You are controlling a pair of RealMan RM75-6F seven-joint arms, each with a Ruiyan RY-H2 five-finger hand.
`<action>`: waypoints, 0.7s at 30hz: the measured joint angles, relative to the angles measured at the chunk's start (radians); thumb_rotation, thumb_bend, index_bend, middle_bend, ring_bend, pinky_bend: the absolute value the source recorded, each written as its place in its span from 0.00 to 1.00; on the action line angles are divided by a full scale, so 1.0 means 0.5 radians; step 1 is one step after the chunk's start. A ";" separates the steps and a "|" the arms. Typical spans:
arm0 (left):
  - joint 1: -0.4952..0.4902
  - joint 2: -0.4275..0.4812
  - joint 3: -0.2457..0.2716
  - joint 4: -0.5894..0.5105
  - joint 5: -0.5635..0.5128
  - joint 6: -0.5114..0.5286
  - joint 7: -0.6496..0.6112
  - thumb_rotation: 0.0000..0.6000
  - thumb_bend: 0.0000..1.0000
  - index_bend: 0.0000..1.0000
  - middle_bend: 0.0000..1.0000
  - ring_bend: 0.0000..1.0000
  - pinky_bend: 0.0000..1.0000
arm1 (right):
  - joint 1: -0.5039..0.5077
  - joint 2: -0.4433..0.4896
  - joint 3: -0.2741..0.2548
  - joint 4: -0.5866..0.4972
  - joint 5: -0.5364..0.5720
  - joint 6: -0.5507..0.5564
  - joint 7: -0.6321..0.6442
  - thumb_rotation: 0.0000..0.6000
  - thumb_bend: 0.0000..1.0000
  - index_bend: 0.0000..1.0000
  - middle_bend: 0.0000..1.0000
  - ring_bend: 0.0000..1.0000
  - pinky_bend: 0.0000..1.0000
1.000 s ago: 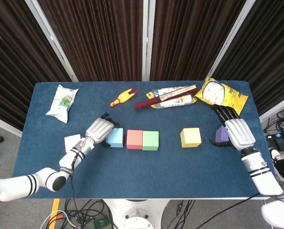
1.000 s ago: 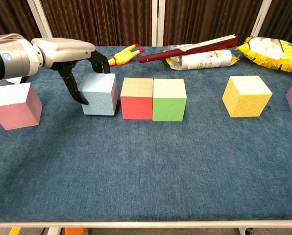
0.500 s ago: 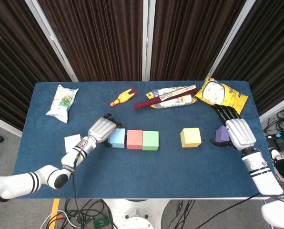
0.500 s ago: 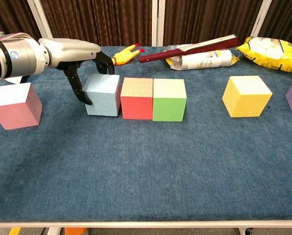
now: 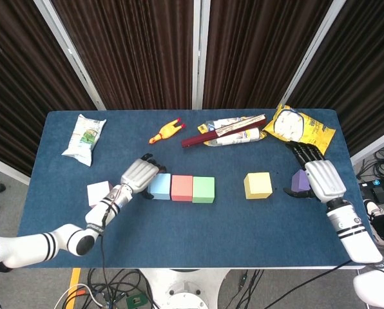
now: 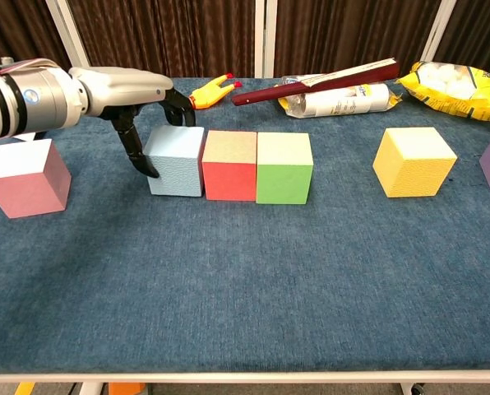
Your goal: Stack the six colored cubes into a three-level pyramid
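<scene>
While the cubes lie in one line across the blue table, the green cube serves as the landmark below.

Green cube: mid-table, flat, its left face touching the red cube.
Red cube: just left of the green cube, pressed between it and the light blue cube.
Light blue cube: left of the red cube, touching it or very nearly so.
Left hand: left of the green cube, draped over the light blue cube's top and left side, dark fingers around the back, thumb at the front left edge; a full grip is not clear, nothing lifted.
Pink cube: far left of the green cube, apart from the hand.
Yellow cube: right of the green cube, standing alone with a gap.
Purple cube: far right of the green cube.
Right hand: open, hovering above and just right of the purple cube, not touching it.
Rubber chicken: behind the green cube, to the left.
Dark red stick: behind the green cube, resting on a wrapped roll.
Yellow bag: behind, far right.
White-green packet: behind, far left.
</scene>
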 measured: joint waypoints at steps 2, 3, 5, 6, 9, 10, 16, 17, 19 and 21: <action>-0.003 -0.006 0.003 -0.004 -0.009 0.006 0.006 1.00 0.02 0.37 0.39 0.24 0.12 | -0.003 0.001 0.000 0.001 0.000 0.001 0.004 1.00 0.07 0.00 0.05 0.00 0.00; -0.004 -0.008 0.003 -0.005 -0.011 0.009 0.007 1.00 0.02 0.37 0.39 0.24 0.12 | -0.005 0.002 0.000 0.001 0.000 0.003 0.006 1.00 0.07 0.00 0.05 0.00 0.00; -0.005 -0.016 0.005 -0.005 -0.015 0.016 0.010 1.00 0.02 0.37 0.39 0.24 0.12 | -0.008 0.002 -0.001 0.004 -0.001 0.004 0.011 1.00 0.07 0.00 0.05 0.00 0.00; -0.005 -0.019 0.006 -0.005 -0.016 0.020 0.010 1.00 0.01 0.37 0.39 0.24 0.12 | -0.008 0.002 -0.002 0.005 -0.001 0.004 0.012 1.00 0.07 0.00 0.05 0.00 0.00; -0.004 -0.031 0.008 0.000 -0.021 0.036 0.012 1.00 0.01 0.37 0.39 0.24 0.12 | -0.011 0.003 -0.003 0.007 -0.003 0.005 0.016 1.00 0.07 0.00 0.05 0.00 0.00; -0.003 -0.035 0.007 0.002 -0.022 0.042 0.012 1.00 0.00 0.36 0.39 0.24 0.12 | -0.012 0.003 -0.003 0.007 -0.003 0.005 0.016 1.00 0.07 0.00 0.05 0.00 0.00; -0.005 -0.052 0.008 0.011 -0.037 0.060 0.024 1.00 0.00 0.35 0.39 0.24 0.12 | -0.016 0.003 -0.002 0.007 -0.006 0.010 0.018 1.00 0.07 0.00 0.05 0.00 0.00; -0.006 -0.053 0.008 0.011 -0.040 0.061 0.026 1.00 0.00 0.35 0.39 0.24 0.12 | -0.017 0.004 -0.001 0.006 -0.007 0.012 0.017 1.00 0.07 0.00 0.05 0.00 0.00; -0.006 -0.055 0.009 0.010 -0.046 0.066 0.031 1.00 0.00 0.35 0.38 0.24 0.12 | -0.018 0.004 -0.001 0.005 -0.007 0.012 0.017 1.00 0.07 0.00 0.05 0.00 0.00; -0.007 -0.060 0.012 0.009 -0.047 0.068 0.036 1.00 0.00 0.35 0.38 0.24 0.12 | -0.019 0.004 -0.002 0.006 -0.006 0.012 0.016 1.00 0.07 0.00 0.05 0.00 0.00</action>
